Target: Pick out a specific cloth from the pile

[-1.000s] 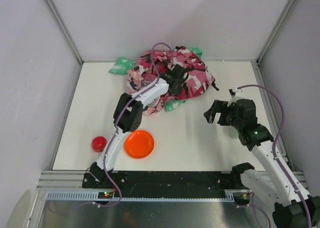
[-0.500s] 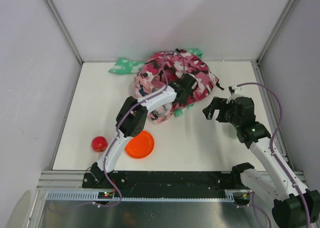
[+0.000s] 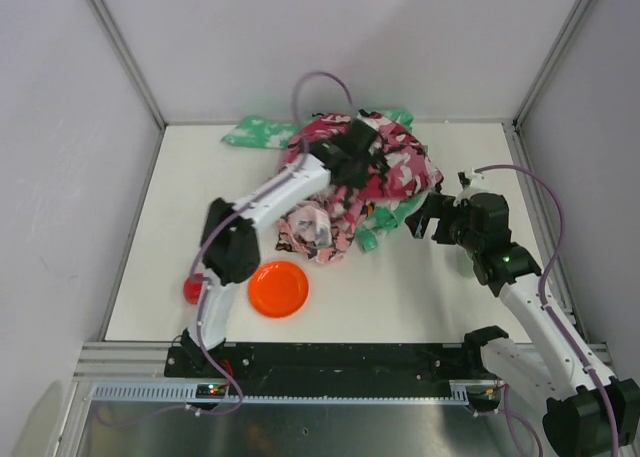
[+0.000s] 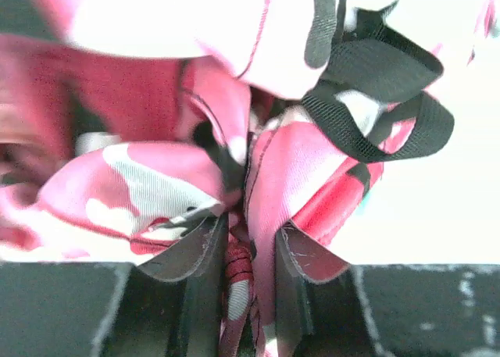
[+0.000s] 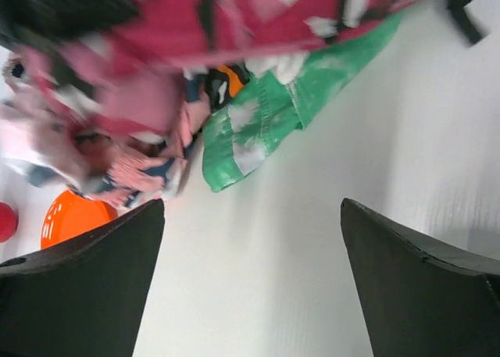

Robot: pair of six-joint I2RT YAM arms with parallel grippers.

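Observation:
The pile [image 3: 355, 182] is a mound of pink, red, black and white patterned cloth with green speckled cloth [image 3: 393, 213] sticking out at its right. My left gripper [image 3: 350, 153] is over the top of the pile, shut on a fold of the patterned cloth [image 4: 269, 177] and holding it up. My right gripper [image 3: 430, 217] is open and empty just right of the pile, low over bare table [image 5: 312, 240], with the green cloth [image 5: 266, 123] ahead of it. A pale pink-white crumpled piece [image 3: 311, 224] lies at the pile's near left. I cannot make out a plain white small cloth.
An orange plate [image 3: 279, 288] and a red ball [image 3: 193, 290] lie near the front left. More green cloth [image 3: 258, 133] lies at the back left of the pile. White walls close the table in at the back and sides.
My left gripper has moved back and up with the patterned cloth, dragging the pile and uncovering the pale piece and more green cloth. The right arm has barely moved.

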